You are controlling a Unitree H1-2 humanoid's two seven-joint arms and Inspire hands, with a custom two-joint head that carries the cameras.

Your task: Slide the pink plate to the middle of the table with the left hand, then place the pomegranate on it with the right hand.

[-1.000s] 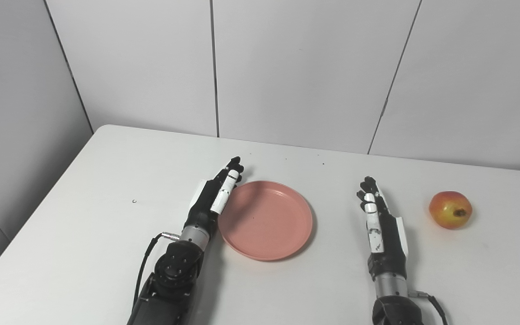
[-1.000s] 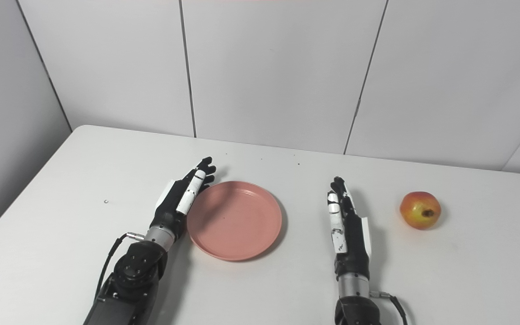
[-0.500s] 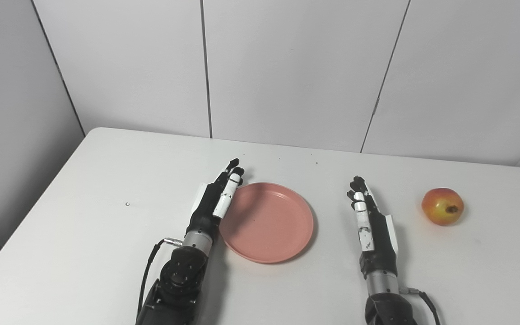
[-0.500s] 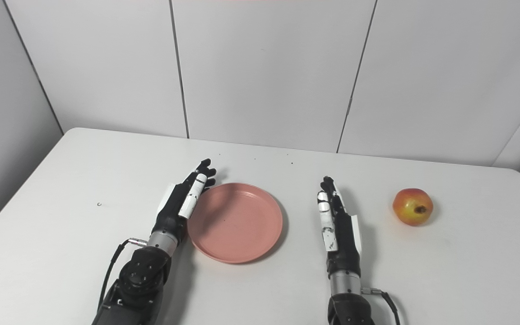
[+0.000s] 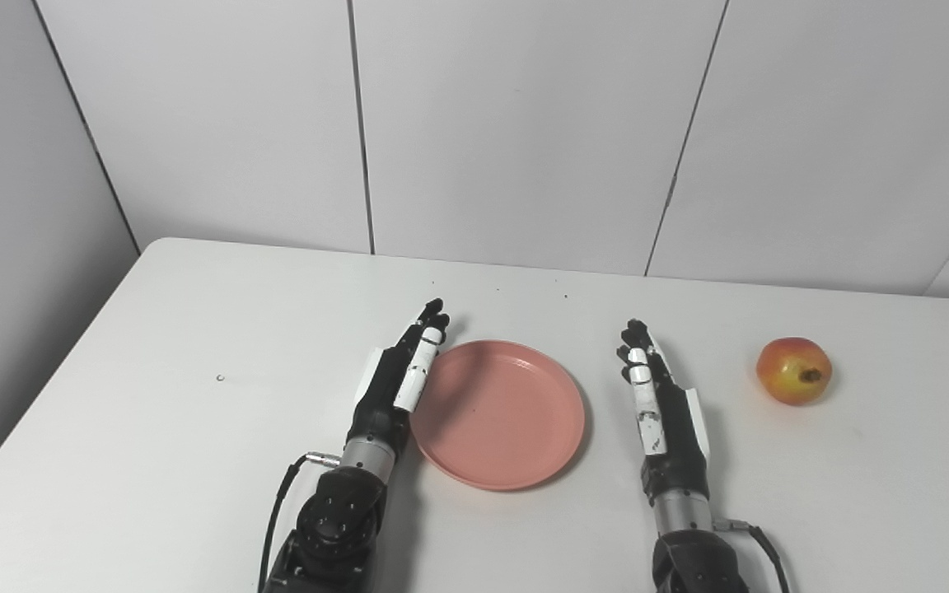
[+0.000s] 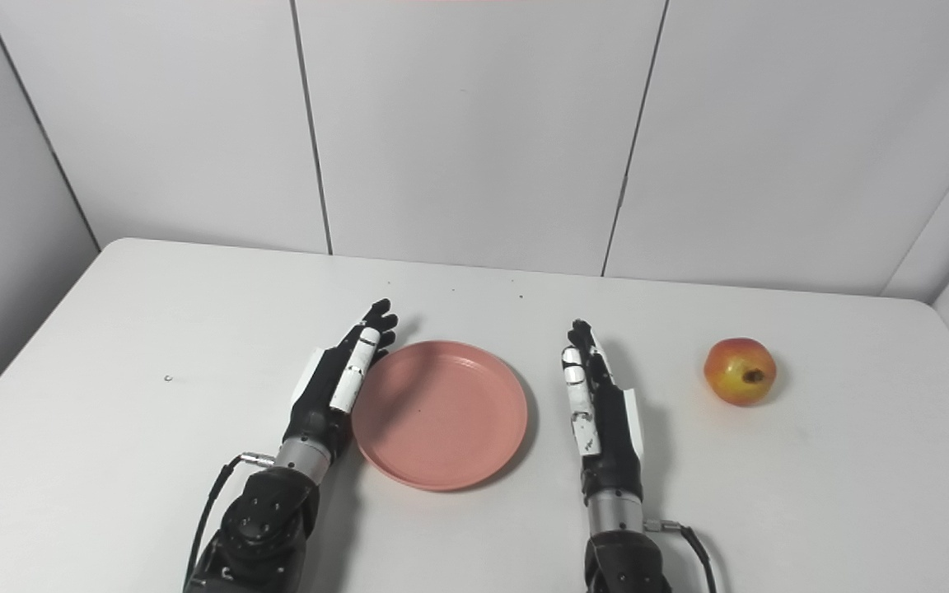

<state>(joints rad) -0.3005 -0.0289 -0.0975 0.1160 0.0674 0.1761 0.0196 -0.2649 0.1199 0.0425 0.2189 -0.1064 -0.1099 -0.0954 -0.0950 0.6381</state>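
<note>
**Inspector A:** Starting at the left. White table (image 5: 153,395), with one tiny dark speck (image 5: 220,378) on its left part, well apart from everything else. What do you record for the left hand?

**Inspector B:** Left hand (image 5: 396,383) stands edge-on to the table, fingers (image 5: 415,375) stretched out straight and pointing toward the far side. It grasps nothing; the hand is released and flat. Its inner side lies right along the left rim of the pink plate (image 5: 497,414). Contact appears likely, but I cannot tell for certain whether there is a hair of clearance.

**Inspector A:** Noted. The plate itself?

**Inspector B:** Round, shallow, lying flat on the table, roughly at the table's middle, between the two hands. Nothing rests on it.

**Inspector A:** Right of the plate?

**Inspector B:** Right hand (image 6: 596,408), also edge-on, fingers extended toward the far side, holding nothing, unclenched. It stands just beside the plate's right rim, with a narrow strip of bare table between them. A cable (image 6: 689,539) leaves the wrist near the bottom edge.

**Inspector A:** And the fruit?

**Inspector B:** Pomegranate (image 6: 740,371), red and yellow, sits on the table to the right of the right hand, well apart from it and from the plate, its dark crown end turned toward the near right. No hand touches it.

**Inspector A:** Background?

**Inspector B:** Pale panelled wall (image 5: 524,123) behind the far table edge.
</note>
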